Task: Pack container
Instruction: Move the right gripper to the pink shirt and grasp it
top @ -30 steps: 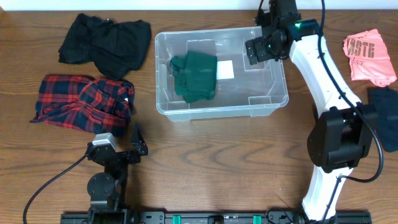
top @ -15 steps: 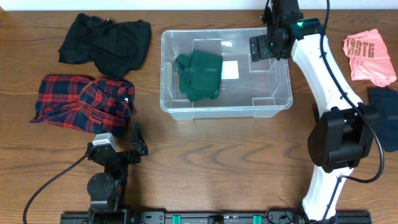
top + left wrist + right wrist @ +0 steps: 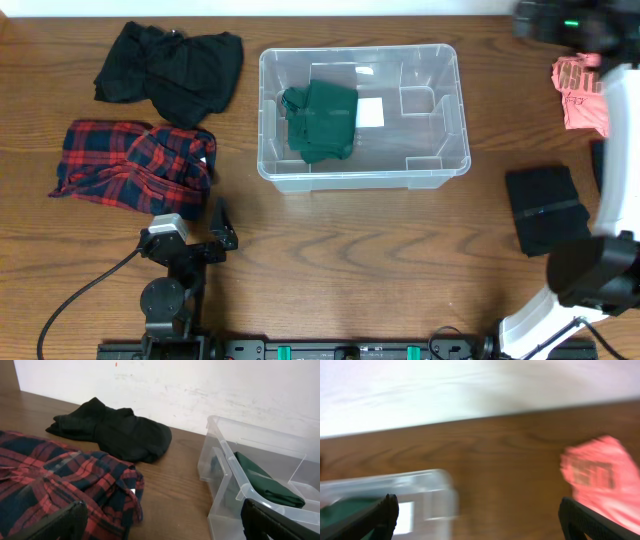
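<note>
One container stands upright on the surface, centre-back, mouth up, its long axis running left to right in the overhead view. It holds one green garment in its left half, just beside the white label on the base. Five more pieces lie outside: a black heap, a plaid shirt, a pink shirt and what look like two dark folded cloths. There are two arms. The left arm sits folded low at the front, its end effector spread wide and facing the plaid shirt and container. The right arm reaches to the far right corner beside the pink shirt, its end effector blurred but spread wide.
</note>
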You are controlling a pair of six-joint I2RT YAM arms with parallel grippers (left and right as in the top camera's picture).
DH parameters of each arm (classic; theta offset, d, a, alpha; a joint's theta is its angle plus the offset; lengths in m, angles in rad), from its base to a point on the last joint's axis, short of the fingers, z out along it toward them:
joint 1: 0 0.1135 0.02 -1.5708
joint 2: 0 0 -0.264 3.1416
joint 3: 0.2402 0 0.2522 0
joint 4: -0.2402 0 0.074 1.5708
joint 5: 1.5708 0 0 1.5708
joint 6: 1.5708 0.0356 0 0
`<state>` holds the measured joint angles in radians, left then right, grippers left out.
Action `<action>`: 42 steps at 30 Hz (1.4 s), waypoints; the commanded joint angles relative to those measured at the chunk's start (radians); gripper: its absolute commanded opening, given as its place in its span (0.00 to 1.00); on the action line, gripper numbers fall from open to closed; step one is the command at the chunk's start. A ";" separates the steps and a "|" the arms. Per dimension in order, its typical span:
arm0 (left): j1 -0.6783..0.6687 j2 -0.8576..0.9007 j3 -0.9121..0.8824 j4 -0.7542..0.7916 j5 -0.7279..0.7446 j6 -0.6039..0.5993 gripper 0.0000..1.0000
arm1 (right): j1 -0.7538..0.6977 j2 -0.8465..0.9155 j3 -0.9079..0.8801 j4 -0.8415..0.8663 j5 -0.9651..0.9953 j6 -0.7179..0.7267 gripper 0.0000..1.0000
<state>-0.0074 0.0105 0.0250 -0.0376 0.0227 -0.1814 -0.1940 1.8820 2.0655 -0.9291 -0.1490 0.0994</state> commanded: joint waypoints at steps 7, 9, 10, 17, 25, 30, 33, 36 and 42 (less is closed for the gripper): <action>0.005 -0.005 -0.021 -0.034 -0.018 0.016 0.98 | -0.214 0.117 -0.020 -0.058 -0.112 -0.040 0.99; 0.005 -0.005 -0.021 -0.035 -0.018 0.016 0.98 | -0.219 0.120 -0.020 -0.075 -0.108 -0.066 0.99; 0.005 -0.005 -0.021 -0.035 -0.018 0.016 0.98 | -0.219 0.120 -0.020 -0.079 -0.101 -0.068 0.99; 0.005 -0.005 -0.021 -0.035 -0.018 0.016 0.98 | -0.227 0.120 -0.020 -0.079 -0.057 -0.066 0.99; 0.005 -0.005 -0.021 -0.035 -0.018 0.016 0.98 | -0.251 0.121 -0.020 -0.079 0.052 -0.001 0.99; 0.005 -0.005 -0.021 -0.034 -0.018 0.016 0.98 | -0.269 0.142 -0.021 -0.086 0.107 0.066 0.99; 0.005 -0.005 -0.021 -0.034 -0.018 0.016 0.98 | -0.284 0.153 -0.021 -0.102 0.142 0.131 0.99; 0.005 -0.005 -0.021 -0.035 -0.018 0.016 0.98 | -0.297 0.159 -0.021 -0.130 0.207 0.213 0.99; 0.005 -0.005 -0.021 -0.034 -0.018 0.016 0.98 | -0.304 0.161 -0.022 -0.166 0.261 0.287 0.99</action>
<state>-0.0074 0.0105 0.0250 -0.0376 0.0231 -0.1814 -0.4885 2.0285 2.0384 -1.0882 0.0586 0.3126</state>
